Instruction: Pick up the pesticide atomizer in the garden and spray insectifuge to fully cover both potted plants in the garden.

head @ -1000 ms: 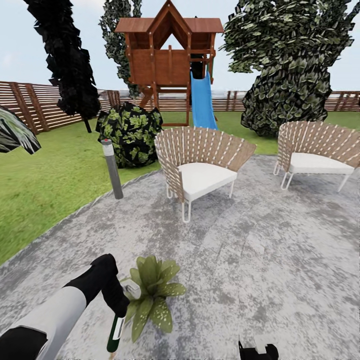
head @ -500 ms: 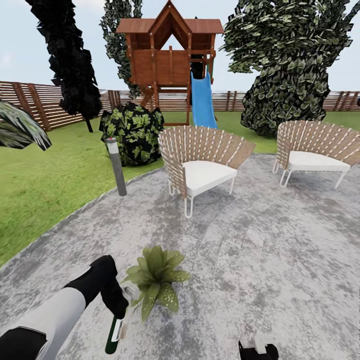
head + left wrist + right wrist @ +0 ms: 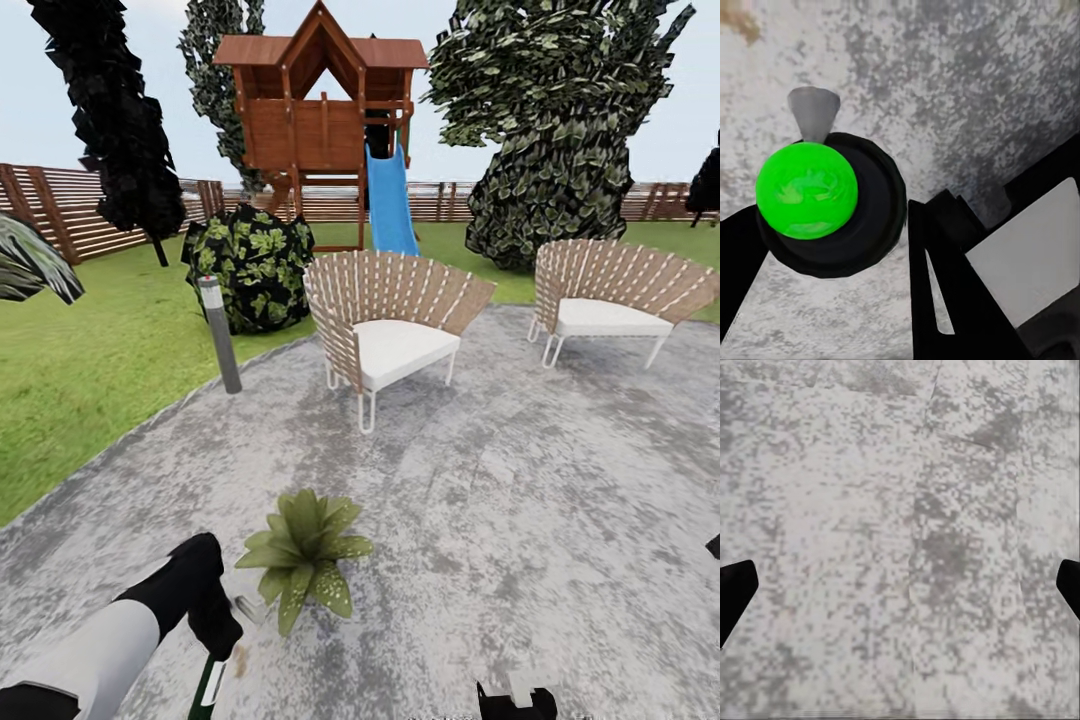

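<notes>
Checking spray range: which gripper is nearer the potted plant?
Left. The left gripper sits just beside the potted plant; the right gripper is farther off.

Left arm (image 3: 110, 640): pale grey-white forearm shell, running into a matte black wrist and black gripper housing. Left wrist view: black angular finger (image 3: 945, 300) with a pale grey flat panel beside it. Right wrist view: two black fingertips (image 3: 735, 592) at opposite frame edges.

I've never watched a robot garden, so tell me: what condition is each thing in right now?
pesticide atomizer: held in left gripper, beside the plant.
potted plant: upright on the patio.
right gripper: open, holding nothing, over paving.
two chairs: upright, unoccupied.
</notes>
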Controlling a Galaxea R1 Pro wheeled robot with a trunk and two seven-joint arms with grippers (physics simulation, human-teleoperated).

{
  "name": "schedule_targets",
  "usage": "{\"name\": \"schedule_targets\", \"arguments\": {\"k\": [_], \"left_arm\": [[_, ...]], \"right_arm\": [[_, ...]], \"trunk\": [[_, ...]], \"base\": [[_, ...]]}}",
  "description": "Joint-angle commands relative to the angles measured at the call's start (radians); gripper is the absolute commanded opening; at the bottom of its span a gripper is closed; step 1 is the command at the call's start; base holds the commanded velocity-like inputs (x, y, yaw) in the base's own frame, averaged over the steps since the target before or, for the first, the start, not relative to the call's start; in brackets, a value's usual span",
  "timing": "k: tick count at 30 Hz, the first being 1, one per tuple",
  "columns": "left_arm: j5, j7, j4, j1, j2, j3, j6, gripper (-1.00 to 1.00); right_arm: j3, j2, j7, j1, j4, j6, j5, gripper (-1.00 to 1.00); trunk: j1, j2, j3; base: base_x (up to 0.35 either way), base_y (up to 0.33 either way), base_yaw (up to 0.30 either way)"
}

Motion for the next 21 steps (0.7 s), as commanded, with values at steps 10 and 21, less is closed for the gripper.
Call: {"name": "schedule_targets", "arguments": {"k": [10, 21], "left_arm": [[-0.004, -0.002, 0.007, 0.002, 0.001, -0.003, 0.004, -1.00], [-0.005, 0.039, 0.006, 0.015, 0.000, -0.003, 0.004, -1.00]], "right_arm": [[-0.008, 0.000, -0.002, -0.001, 0.002, -0.003, 0.011, 1.00], [-0.008, 0.000, -0.002, -0.001, 0.000, -0.003, 0.010, 1.00]], "trunk": [[0.000, 0.000, -0.001], [0.000, 0.000, -0.001]], "base": [[0.008, 0.260, -0.034], [0.020, 0.065, -0.163]]}}
